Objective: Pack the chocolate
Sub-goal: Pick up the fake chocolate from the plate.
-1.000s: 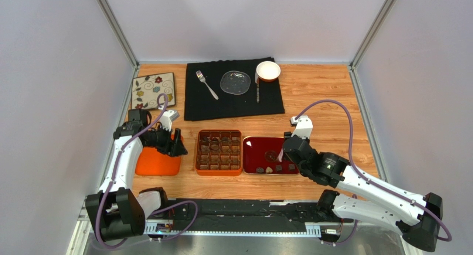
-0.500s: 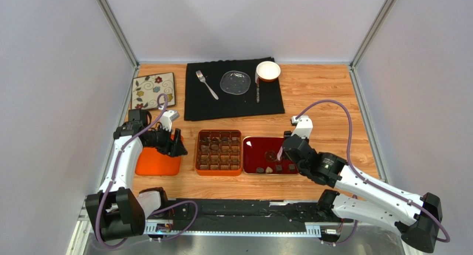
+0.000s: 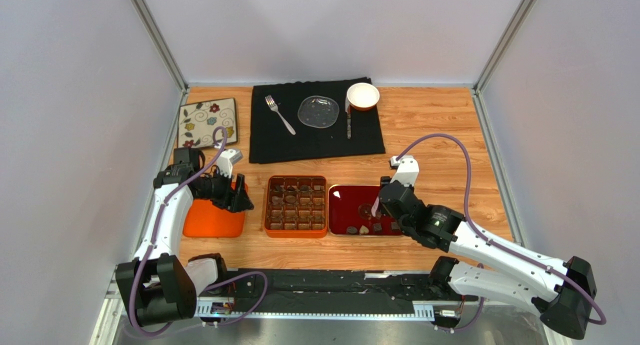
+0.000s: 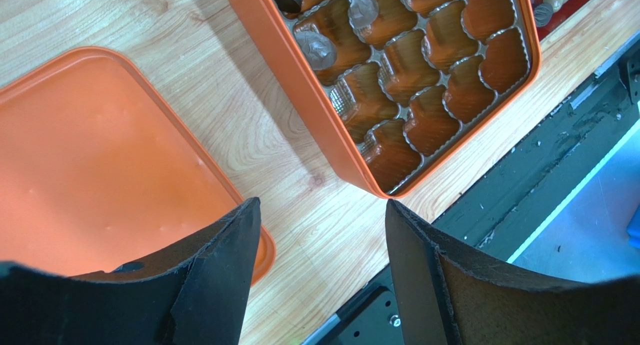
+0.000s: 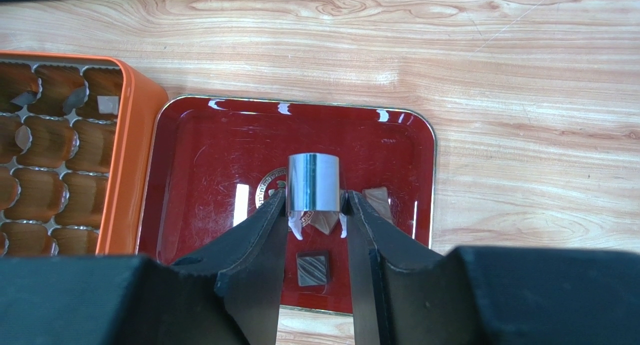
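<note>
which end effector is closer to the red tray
Right. The right end effector hangs over the red tray, gripping a pair of shiny tongs; the left end effector is beside the orange lid.

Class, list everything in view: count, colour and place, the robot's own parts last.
Table: one, light wood, under everything.
Cloth: one, black, far middle.
Fork: one, silver, on cloth.
Plate: one, clear, on cloth.
Slim utensil: one, dark, beside plate.
Bowl: one, white, cloth's right corner.
Tile: one, floral cream, far left.
Box: one, orange, centre.
Lid: one, orange, left of box.
Tray: one, dark red, right of box.
Chocolates: several, brown, in box and tray.
Tongs: one pair, shiny, in right gripper.
Left gripper: one, black, open by lid.
Right gripper: one, black, shut on tongs.
</note>
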You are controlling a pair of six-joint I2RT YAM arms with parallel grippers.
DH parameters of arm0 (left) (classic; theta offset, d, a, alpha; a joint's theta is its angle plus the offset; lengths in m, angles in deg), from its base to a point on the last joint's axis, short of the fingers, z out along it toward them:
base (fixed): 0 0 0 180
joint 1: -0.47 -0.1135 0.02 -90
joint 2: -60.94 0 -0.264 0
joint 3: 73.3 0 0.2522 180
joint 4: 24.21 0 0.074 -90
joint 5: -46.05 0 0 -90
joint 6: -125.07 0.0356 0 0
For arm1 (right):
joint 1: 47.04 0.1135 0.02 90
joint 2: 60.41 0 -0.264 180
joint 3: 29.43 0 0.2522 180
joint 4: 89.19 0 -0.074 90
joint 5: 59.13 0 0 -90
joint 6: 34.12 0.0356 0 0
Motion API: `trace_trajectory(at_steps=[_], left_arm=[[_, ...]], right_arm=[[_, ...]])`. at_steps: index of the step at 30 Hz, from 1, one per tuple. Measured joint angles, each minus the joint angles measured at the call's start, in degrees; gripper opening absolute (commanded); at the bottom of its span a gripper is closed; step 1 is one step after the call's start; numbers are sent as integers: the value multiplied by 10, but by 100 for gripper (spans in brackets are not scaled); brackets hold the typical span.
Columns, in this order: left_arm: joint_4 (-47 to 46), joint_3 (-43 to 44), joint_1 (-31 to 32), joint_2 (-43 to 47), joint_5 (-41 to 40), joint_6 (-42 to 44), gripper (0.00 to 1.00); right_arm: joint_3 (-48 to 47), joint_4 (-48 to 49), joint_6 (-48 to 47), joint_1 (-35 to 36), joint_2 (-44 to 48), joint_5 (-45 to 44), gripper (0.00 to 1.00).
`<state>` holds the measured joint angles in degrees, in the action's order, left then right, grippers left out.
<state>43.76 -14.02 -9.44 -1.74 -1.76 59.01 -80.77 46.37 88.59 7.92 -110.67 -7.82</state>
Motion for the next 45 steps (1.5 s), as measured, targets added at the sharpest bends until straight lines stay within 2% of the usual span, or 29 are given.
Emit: trace_trajectory(at_steps=[23,33,40,45], left_arm=[[1,0,0,0,4,0,70],[3,0,0,0,4,3,68],[5,0,-1,0,4,6,68],[5,0,-3,0,4,6,68]], right_arm=[[22,19,0,-22,-13,14,35],[22,47,-10,-25,-30,20,24],[16,48,-36,-25,-30,31,22],[-39,45,-65,-24,-39,46,22]])
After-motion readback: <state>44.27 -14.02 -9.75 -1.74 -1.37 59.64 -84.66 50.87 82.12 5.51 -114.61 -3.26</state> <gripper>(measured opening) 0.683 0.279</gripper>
